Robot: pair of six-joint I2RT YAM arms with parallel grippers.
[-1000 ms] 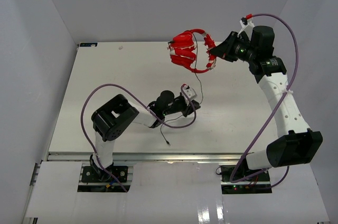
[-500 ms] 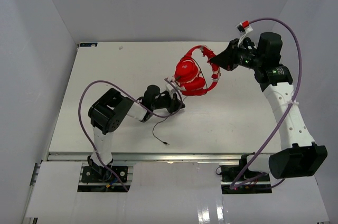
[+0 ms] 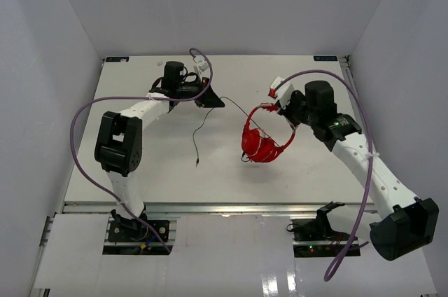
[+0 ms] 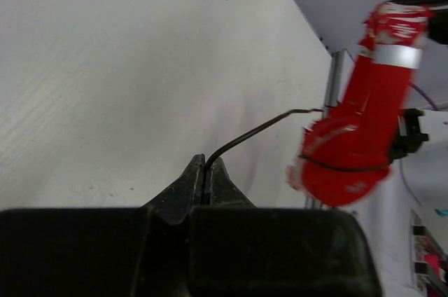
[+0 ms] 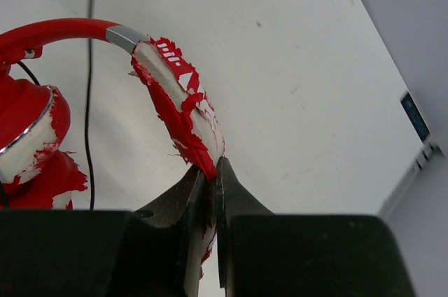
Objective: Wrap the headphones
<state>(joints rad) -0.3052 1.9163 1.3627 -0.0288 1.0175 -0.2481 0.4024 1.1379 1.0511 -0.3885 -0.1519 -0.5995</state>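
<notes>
- Toward the back left of the tabletop, the left fingers are pressed together on the thin black cable, which runs from them across to the headphones.
- That cable looks light and limp, and thin enough to slide through a pinch. It wants a firm hold and gentle tension. Its loose end trails toward the near edge and ends in the plug.
- Right of centre, the headphones hang from the right arm. I cannot tell whether the earcups touch the tabletop.
- They are probably light. The headband looks stiff and springy, but its padding is torn and flaking, so it is fragile. The firm arch is the safest place to take hold.
- Furthest right, the right fingers are clamped on that peeling headband padding.
- Count: one pair of headphones, two earcups, one cable, one plug.
</notes>
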